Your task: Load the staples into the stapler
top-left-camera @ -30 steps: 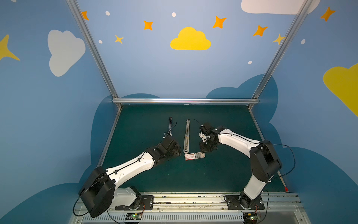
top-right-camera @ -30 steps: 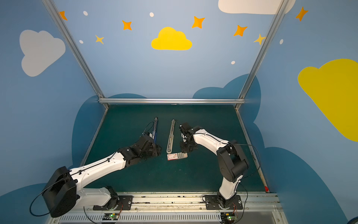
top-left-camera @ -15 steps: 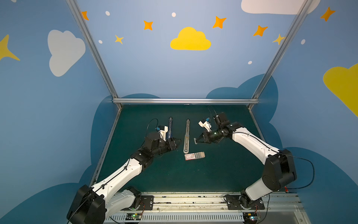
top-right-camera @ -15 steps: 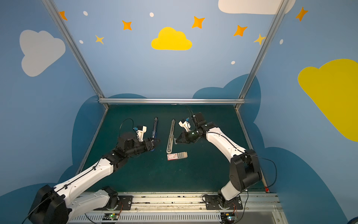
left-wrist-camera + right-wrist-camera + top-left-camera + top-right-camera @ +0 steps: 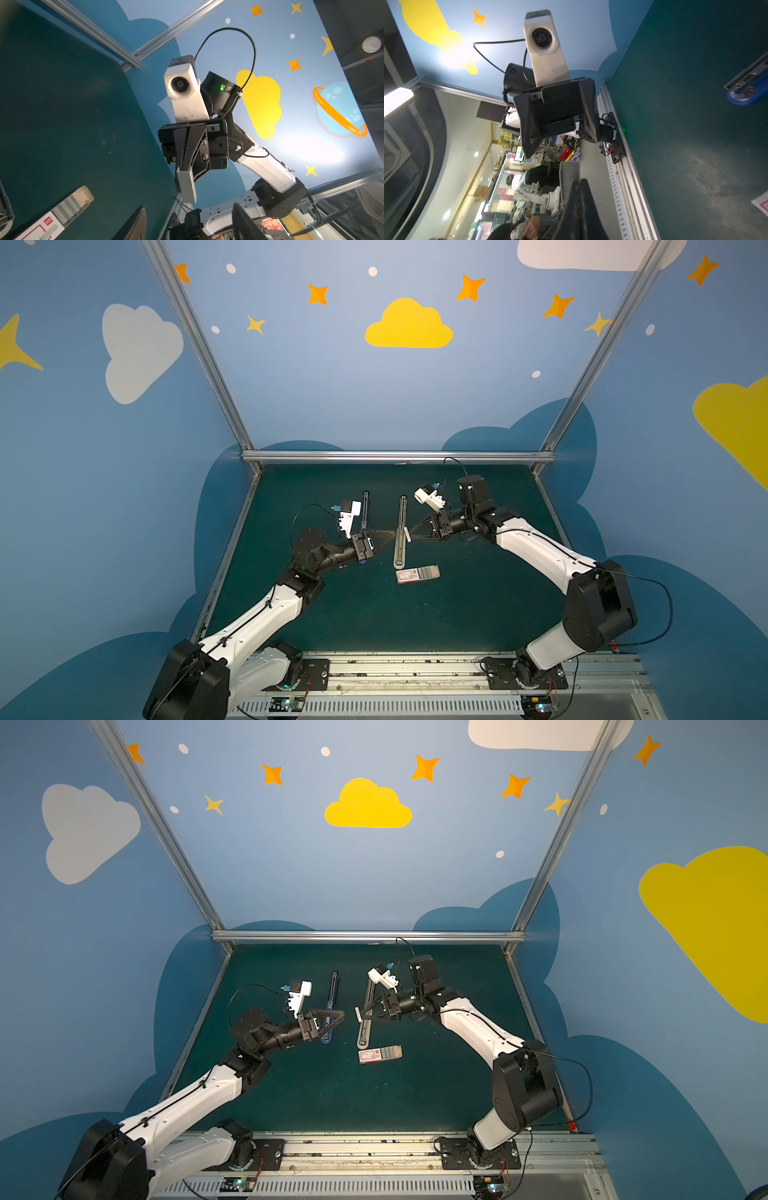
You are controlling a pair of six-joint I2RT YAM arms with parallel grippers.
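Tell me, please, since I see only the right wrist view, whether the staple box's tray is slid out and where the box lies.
Observer: Yes. In both top views the tray is slid out of the staple box, which lies right by the near end of a long silvery rail.
Operator: Thank you. Where is my right tool relative to that rail?
Observer: The right tool, shut on a staple strip, hangs about level with the rail's mid-length, its tip toward the open left tool.
Operator: And how does the blue-ended bar lie?
Observer: The blue-ended bar lies beside the rail, roughly parallel to it, on the left arm's side.
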